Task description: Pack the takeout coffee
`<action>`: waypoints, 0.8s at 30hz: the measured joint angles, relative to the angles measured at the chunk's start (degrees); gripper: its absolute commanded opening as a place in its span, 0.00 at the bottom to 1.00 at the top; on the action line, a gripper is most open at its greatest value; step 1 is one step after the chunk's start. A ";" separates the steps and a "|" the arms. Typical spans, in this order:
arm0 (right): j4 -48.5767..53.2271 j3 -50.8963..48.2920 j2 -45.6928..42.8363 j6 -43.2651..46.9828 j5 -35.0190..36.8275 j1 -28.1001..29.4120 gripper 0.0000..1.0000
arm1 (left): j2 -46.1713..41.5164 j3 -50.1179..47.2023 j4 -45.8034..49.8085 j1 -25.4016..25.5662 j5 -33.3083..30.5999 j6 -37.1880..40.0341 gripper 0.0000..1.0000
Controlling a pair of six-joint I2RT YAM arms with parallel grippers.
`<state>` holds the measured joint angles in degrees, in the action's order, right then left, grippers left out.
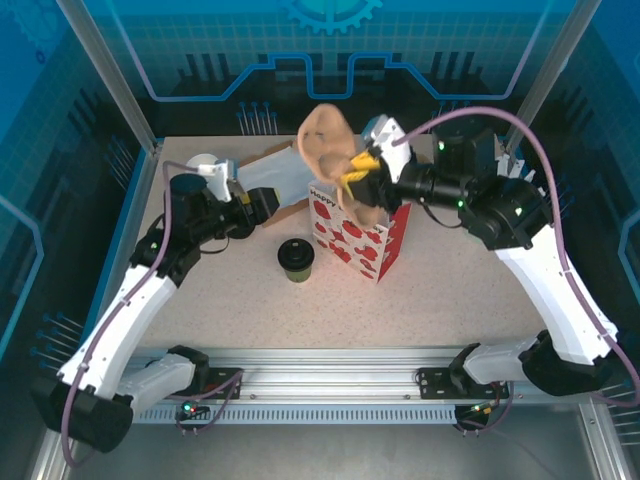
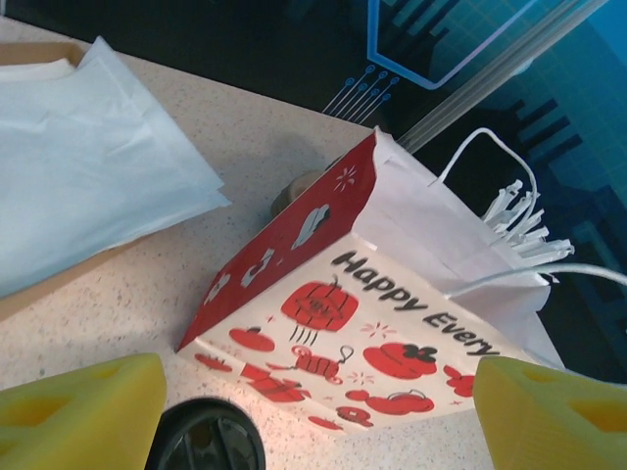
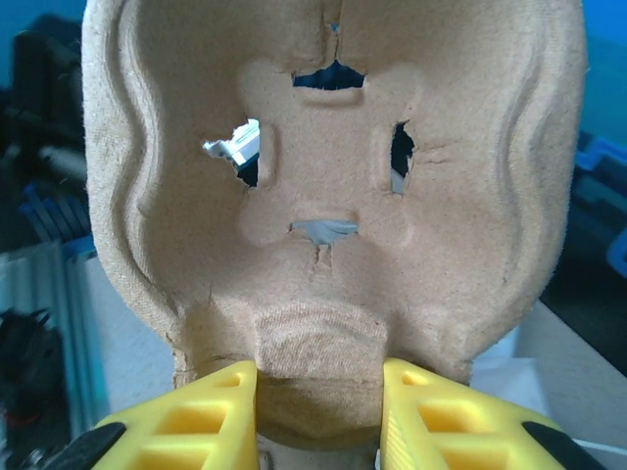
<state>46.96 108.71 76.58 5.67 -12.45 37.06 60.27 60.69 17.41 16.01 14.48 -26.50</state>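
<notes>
Left gripper (image 2: 313, 416): jaws wide apart, empty, hanging over the left-middle of the worktop (image 1: 230, 310). Coffee cup (image 1: 296, 258) stands upright mid-worktop, just beside the bag (image 1: 355, 235); its lid (image 2: 206, 441) sits low between the left jaws. Right gripper (image 3: 318, 421) is clamped on the pulp tray (image 3: 333, 196), held above the bag mouth. Risk: the tray edge snags the bag rim or handles and tips the bag onto the cup; a skewed grab knocks the cup over. Near edge and right side look open; far-left corner is crowded with paper sheets (image 2: 88, 186).
</notes>
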 measured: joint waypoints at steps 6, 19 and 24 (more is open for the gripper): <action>0.22 4.37 6.10 -3.43 -0.11 -8.26 0.30 | 11.93 10.67 0.70 2.10 -0.15 8.46 0.81; -0.39 4.02 11.96 -7.67 -3.69 -14.19 0.30 | 34.29 31.47 10.25 5.92 3.69 22.95 0.59; -1.49 2.51 11.98 -8.52 -5.01 -15.02 0.29 | 38.93 35.30 12.76 6.12 5.68 24.04 0.46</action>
<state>45.47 111.22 88.55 -2.85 -17.45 22.04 99.20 95.98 30.17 22.13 20.16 -2.46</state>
